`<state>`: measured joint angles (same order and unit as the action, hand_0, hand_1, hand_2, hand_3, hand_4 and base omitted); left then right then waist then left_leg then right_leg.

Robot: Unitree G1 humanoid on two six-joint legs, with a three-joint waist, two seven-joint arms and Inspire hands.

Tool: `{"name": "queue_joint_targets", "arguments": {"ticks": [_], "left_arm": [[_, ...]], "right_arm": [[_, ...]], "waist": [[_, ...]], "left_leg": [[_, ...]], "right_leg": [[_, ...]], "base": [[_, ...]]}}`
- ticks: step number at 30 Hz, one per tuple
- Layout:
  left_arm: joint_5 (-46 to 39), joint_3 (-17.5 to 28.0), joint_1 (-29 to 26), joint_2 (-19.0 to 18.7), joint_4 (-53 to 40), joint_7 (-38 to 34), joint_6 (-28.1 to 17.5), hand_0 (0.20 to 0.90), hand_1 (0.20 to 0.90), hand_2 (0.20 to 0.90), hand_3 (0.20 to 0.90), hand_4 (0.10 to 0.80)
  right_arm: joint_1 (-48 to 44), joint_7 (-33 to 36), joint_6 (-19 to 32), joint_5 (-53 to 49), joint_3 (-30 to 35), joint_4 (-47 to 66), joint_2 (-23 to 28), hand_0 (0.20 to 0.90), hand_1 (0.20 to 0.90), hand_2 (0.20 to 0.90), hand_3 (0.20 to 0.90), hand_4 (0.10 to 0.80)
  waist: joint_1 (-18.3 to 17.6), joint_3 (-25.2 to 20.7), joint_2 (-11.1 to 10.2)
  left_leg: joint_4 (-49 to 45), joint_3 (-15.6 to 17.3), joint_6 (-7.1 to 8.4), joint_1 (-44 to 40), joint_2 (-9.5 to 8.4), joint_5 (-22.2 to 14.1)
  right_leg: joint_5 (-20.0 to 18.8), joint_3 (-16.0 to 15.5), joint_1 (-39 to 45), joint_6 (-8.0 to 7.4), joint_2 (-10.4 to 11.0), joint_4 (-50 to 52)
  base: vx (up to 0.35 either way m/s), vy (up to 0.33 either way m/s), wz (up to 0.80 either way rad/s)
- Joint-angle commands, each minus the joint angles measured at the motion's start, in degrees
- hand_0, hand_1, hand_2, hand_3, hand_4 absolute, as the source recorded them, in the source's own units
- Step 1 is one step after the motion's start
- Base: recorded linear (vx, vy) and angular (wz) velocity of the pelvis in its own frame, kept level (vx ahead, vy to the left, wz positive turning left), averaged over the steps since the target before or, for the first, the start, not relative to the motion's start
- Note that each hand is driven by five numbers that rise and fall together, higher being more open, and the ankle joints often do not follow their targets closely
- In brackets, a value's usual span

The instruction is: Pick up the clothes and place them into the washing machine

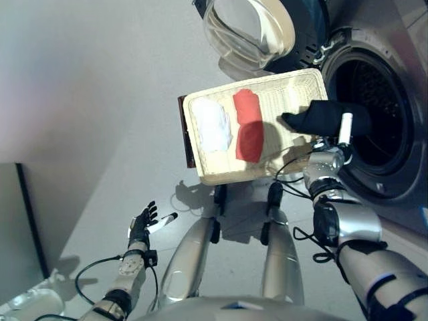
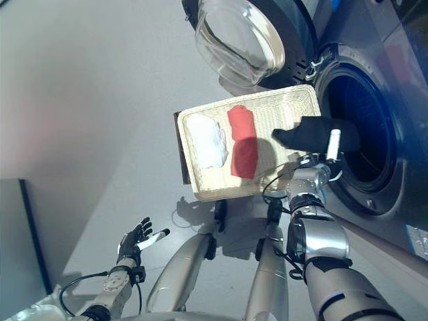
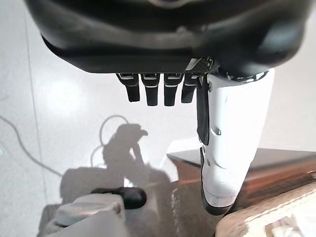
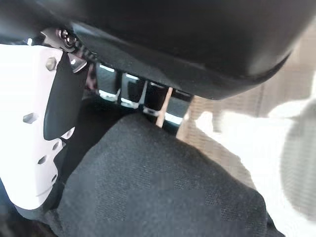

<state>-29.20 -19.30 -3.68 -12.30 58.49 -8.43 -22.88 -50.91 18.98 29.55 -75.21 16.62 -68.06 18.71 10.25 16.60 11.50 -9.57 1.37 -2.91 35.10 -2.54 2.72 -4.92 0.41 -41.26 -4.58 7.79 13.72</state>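
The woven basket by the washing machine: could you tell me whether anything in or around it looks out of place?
Nothing looks spilled or damaged. The cream woven basket holds a folded white cloth and a red cloth lying tidily. The right hand holds a black garment at the basket's edge beside the open washing machine drum.

Smooth grey floor [image 1: 100, 100], unevenly lit.

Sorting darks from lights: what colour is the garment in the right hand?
Black garment, gripped by the right hand; clearest in the right wrist view.
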Motion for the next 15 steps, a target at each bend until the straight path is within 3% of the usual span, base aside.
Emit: {"name": "queue_joint_targets", "arguments": {"ticks": [1, 9, 15], "left_arm": [[-1.45, -1.86, 3.27, -0.98, -0.08, -0.30, -2.27, 0.900, 0.900, 0.900, 0.900, 0.800], [-2.05, -2.47, 4.22, -1.35, -0.46, 0.54, -2.73, 0.900, 0.900, 0.900, 0.900, 0.800], [-2.54, -2.99, 5.18, -1.64, -0.92, 0.11, -2.95, 0.900, 0.900, 0.900, 0.900, 0.800]], "right_arm": [[-2.43, 0.01, 7.28, 1.00, -0.74, 6.05, 4.66, 0.900, 0.900, 0.900, 0.900, 0.800], [-10.88, 2.46, 10.05, 3.81, -1.89, 10.95, 14.33, 0.900, 0.900, 0.900, 0.900, 0.800], [-11.73, 7.22, 14.15, 9.52, -3.14, 21.52, 16.93, 0.900, 0.900, 0.900, 0.900, 0.800]], "waist": [[0.03, -4.49, 3.07], [1.25, -8.00, 6.08], [0.75, -9.19, 7.24]], "left_leg": [[-1.52, -1.12, 4.75, 2.68, -0.18, -1.13], [0.25, -0.67, 4.96, 0.74, -1.17, -1.18], [1.53, -0.29, 5.06, -0.51, -1.98, -0.94]], "right_leg": [[2.89, -1.85, 3.96, -0.19, 1.72, -0.91], [2.93, -0.68, 4.51, -0.63, 2.61, -1.53], [3.32, 0.01, 4.66, -0.79, 2.97, -1.00]], "base": [[0.038, 0.031, -0.08], [0.058, 0.028, -0.04], [0.028, 0.013, -0.01]]}}
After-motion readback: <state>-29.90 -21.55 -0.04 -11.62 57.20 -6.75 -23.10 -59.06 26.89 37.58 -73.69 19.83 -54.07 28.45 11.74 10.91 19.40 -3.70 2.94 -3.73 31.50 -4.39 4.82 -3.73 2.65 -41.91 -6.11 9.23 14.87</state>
